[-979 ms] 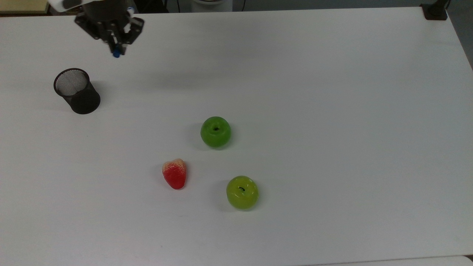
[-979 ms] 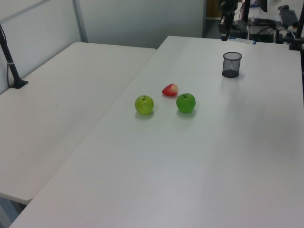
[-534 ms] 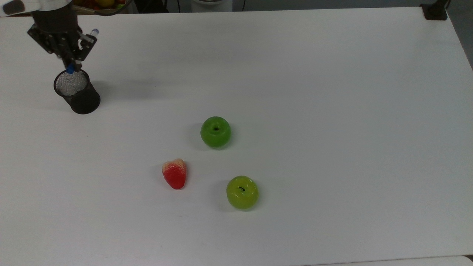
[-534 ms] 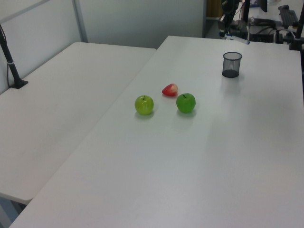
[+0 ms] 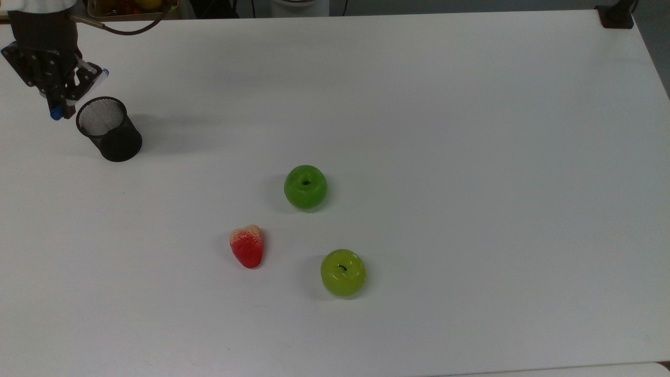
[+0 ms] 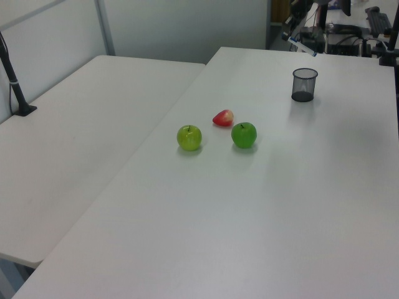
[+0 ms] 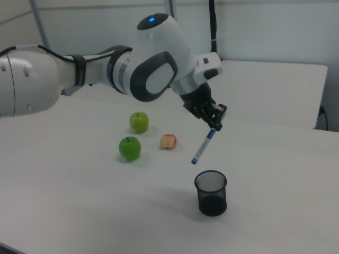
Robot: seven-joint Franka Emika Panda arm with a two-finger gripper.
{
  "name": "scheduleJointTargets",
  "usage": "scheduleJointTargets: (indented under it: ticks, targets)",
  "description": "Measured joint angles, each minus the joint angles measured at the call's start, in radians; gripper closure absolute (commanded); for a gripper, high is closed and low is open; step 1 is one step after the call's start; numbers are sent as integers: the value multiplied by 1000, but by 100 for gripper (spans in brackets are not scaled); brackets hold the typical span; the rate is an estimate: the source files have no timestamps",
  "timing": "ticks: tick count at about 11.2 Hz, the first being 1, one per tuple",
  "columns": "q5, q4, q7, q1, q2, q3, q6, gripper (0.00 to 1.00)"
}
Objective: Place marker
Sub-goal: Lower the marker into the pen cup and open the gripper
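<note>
My gripper [image 5: 58,102] is shut on the marker [image 5: 55,113], a slim white pen with blue ends held at a slant. In the top view it hangs at the far left, just left of the black mesh cup [image 5: 109,129], with its lower blue end beside the cup's rim. In the right view the gripper [image 7: 214,123] holds the marker [image 7: 203,145] up in the air, its lower tip above and slightly left of the cup [image 7: 211,193]. The left view has the marker [image 6: 302,47] behind and above the cup [image 6: 304,84].
A dark green apple [image 5: 305,187], a yellow-green apple [image 5: 343,272] and a red strawberry [image 5: 247,246] lie mid-table, well away from the cup. The white table [image 5: 471,157] stretches wide to the top view's right. A second table [image 6: 75,149] adjoins it on the left view's left.
The gripper has carried the marker toward the top view's left, from behind and right of the cup, across its rim, to just past its left side.
</note>
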Motion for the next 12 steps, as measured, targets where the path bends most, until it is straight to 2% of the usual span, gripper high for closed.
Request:
scheduleJointTargets:
  ticks: [9, 10, 12]
  targets:
    - [1, -292, 0, -34, -3, 0, 467, 90]
    - [1, -299, 0, -34, -3, 0, 473, 85]
    - [1, -301, 0, -34, -3, 0, 473, 59]
